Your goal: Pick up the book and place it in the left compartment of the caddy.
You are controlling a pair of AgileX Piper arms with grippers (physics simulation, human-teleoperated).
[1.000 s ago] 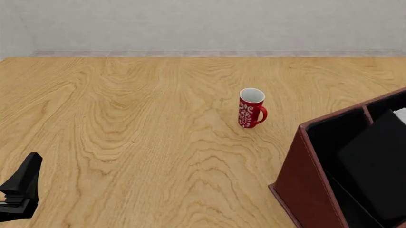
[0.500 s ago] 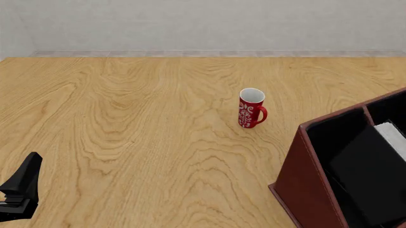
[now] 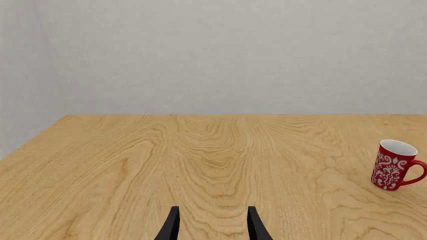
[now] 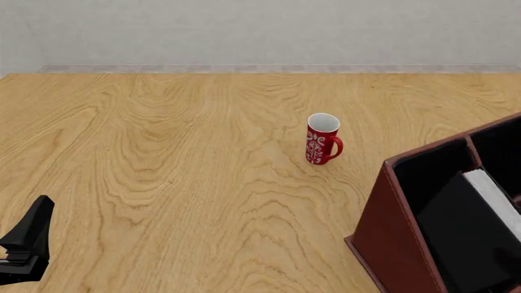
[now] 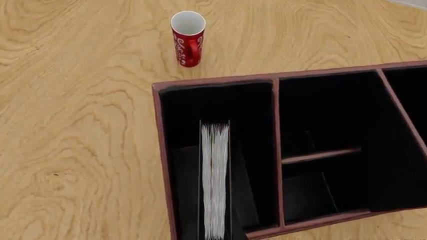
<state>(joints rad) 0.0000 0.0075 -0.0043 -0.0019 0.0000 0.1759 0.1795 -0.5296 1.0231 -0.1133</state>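
On the right side of the table [image 4: 163,152], near your edge, sits the caddy [image 4: 391,232], a reddish-brown box with black lining and thin dividers. Your book [image 5: 215,180] stands on edge inside the left compartment [image 5: 190,120], grey-white page edge up, black covers on either side. From the front camera, the book [image 4: 468,226] leans at a tilt, its pale page edge toward the divider side. You cannot tell whether its lower end rests on the compartment floor; that part is hidden by the wall.

Right gripper: its fingers do not show clearly in any view. The right wrist camera looks straight down into the caddy, with the book running to the frame edge. You cannot tell whether the fingers pinch the book or are spread.

Left gripper [image 3: 212,227]: the two dark fingers [image 3: 172,227] stand spread apart with bare wood between them, holding nothing. The left arm [image 4: 24,244] sits low at the near left corner of the table, well apart from the caddy.

A red mug [image 4: 323,139] with white pattern stands upright, near the caddy's far corner, not touching it
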